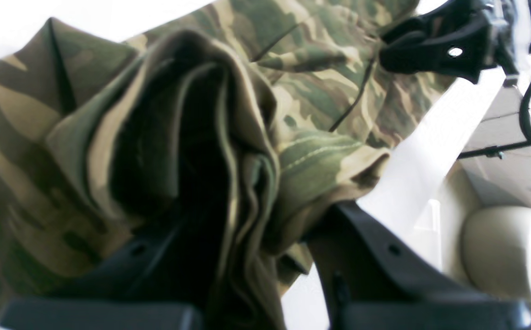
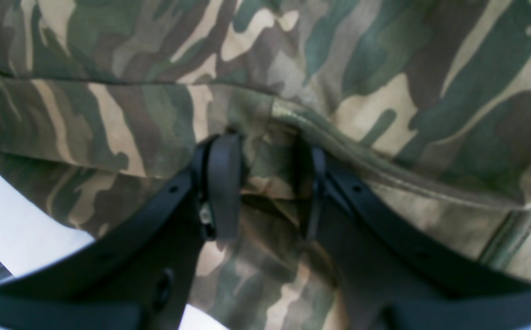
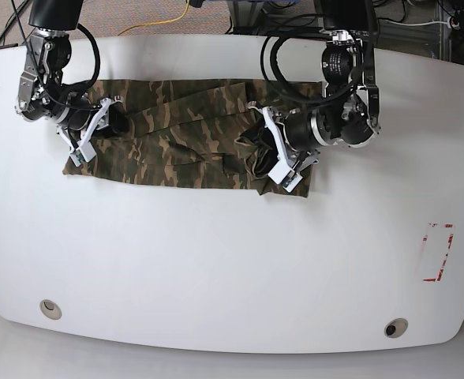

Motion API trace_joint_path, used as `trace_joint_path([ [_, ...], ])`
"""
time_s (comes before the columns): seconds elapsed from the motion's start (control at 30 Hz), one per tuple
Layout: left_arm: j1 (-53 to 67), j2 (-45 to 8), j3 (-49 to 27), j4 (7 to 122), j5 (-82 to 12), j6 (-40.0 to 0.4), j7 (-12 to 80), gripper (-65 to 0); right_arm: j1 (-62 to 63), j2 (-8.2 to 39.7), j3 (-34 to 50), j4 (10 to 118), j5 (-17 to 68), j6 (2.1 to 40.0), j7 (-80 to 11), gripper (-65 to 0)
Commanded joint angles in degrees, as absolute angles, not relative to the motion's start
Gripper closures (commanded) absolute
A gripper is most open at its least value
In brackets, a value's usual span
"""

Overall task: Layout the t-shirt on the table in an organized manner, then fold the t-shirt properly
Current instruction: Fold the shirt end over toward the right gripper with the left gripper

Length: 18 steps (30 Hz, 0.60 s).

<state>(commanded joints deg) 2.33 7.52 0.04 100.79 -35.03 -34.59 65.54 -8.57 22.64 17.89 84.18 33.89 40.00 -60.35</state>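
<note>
The camouflage t-shirt [image 3: 185, 138] lies stretched in a long wrinkled band across the far half of the white table [image 3: 232, 260]. At its end on the base view's right, my left gripper [image 3: 270, 154] is shut on a bunched fold. The left wrist view shows that thick fold of t-shirt [image 1: 210, 137] pinched in the left gripper [image 1: 247, 233]. My right gripper [image 3: 98, 126] holds the opposite end. In the right wrist view, the right gripper [image 2: 270, 188] is shut on a hem fold of the t-shirt [image 2: 292, 68]. Far off in the left wrist view, the right gripper [image 1: 435, 46] shows on the cloth.
Two round grommet holes [image 3: 50, 309] [image 3: 395, 327] sit near the table's front edge. A red tape outline [image 3: 438, 253] marks the right side. Black cables [image 3: 283, 55] loop above the left arm. A cream rounded object [image 1: 506, 250] lies beyond the table edge.
</note>
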Motion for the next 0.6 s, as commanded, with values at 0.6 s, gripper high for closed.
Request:
trace_joint_path([
  [0.6,2.33,8.31,4.44,98.77,-35.12,-34.24,63.52,-20.1,-8.57,22.64,17.89,84.35,33.89,40.0,-60.35,-18.9],
])
